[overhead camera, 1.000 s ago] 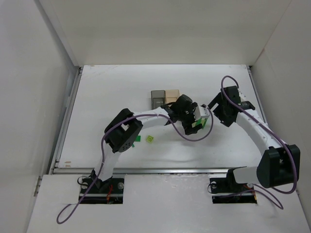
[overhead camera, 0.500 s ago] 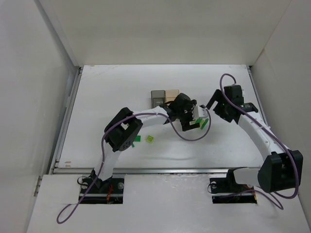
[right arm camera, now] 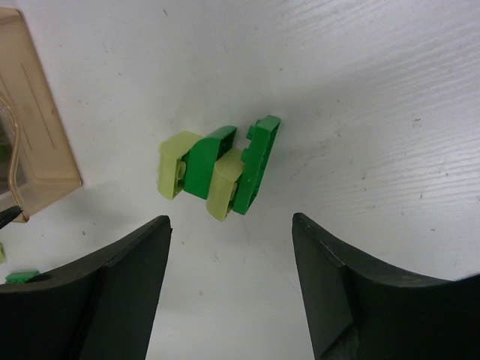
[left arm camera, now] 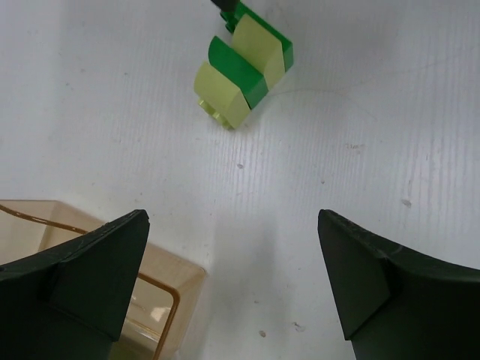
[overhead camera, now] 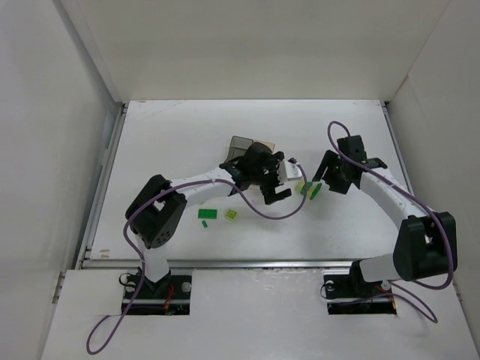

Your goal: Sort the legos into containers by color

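OK, top view: left gripper (overhead camera: 289, 180) and right gripper (overhead camera: 322, 178) face each other over the table (overhead camera: 172, 135), with a stuck-together brick cluster (overhead camera: 309, 187) lying on the surface between them. Grey bin (overhead camera: 240, 143) and tan bin (overhead camera: 264, 146) sit joined just behind the left wrist. Dark green brick (overhead camera: 207, 214) and lime brick (overhead camera: 232, 215) lie loose by the left arm, well apart from the bins.
Left wrist view: jaws wide apart, nothing between them. Cluster of green and lime pieces is ahead, untouched. Tan bin corner is beside one finger.
Right wrist view: jaws apart, holding nothing. Same cluster is just ahead of the fingertips, tan bin at frame edge.
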`<state>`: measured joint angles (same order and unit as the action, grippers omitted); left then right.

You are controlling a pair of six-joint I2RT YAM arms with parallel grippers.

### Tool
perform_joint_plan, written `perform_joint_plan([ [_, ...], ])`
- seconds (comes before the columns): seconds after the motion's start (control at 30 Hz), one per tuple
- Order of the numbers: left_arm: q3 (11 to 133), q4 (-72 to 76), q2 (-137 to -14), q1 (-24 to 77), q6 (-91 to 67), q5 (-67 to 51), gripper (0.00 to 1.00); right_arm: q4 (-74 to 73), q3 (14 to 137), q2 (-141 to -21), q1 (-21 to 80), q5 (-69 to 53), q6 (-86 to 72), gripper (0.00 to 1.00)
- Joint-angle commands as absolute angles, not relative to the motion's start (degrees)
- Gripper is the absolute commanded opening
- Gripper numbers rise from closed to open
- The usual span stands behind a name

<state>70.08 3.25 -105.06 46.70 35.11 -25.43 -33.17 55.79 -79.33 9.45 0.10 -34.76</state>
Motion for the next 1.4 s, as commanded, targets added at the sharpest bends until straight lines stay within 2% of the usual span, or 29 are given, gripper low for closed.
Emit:
perform_joint_plan([
  [0.0,69.52,5.35,-102.39,46.85,31.65,-28.65,0.93,-28.75,54.32,-80.15,9.76,-2.98,-35.07,0.71],
  [0.13,73.03,4.58,-103.01,46.85,31.03,-29.96,0.93,-28.21,53.79,-83.05,9.76,-3.60,-35.60,0.81],
  [0.23,73.56,3.52,-103.62,46.85,31.64,-29.97,0.93,-26.37,53.79,-85.86,9.76,-4.31,-35.60,0.81],
  [0.57,73.04,1.42,-100.90,45.62,30.94,-29.36,0.93,-21.45,51.15,-89.47,9.76,-5.45,-35.60,0.63],
  [0.63,73.04,-0.60,-100.28,44.82,32.60,-28.05,0.89,-20.66,51.15,-90.18,9.76,-5.45,-35.07,0.62],
  [0.77,73.56,-6.74,-99.76,42.72,41.29,-24.71,0.79,-20.65,51.15,-90.97,9.76,-4.67,-34.45,0.53],
  [0.83,73.56,-9.30,-99.14,42.11,45.77,-23.22,0.77,-21.26,51.15,-91.49,9.76,-4.05,-33.84,0.48],
  [1.03,73.56,-13.45,-99.66,39.81,55.98,-20.74,0.77,-21.80,52.21,-92.55,9.76,-4.04,-31.47,0.23],
  [1.13,73.04,-12.83,-101.24,39.20,58.61,-21.53,0.76,-22.41,53.52,-93.60,9.76,-4.57,-30.94,0.16],
  [1.27,74.88,-12.83,-104.31,39.20,58.10,-22.76,0.66,-23.03,54.14,-94.13,9.76,-5.18,-29.19,0.02],
  [1.37,74.88,-12.13,-105.72,39.20,58.10,-22.24,0.54,-23.03,54.14,-92.38,9.76,-5.19,-27.87,0.00],
])
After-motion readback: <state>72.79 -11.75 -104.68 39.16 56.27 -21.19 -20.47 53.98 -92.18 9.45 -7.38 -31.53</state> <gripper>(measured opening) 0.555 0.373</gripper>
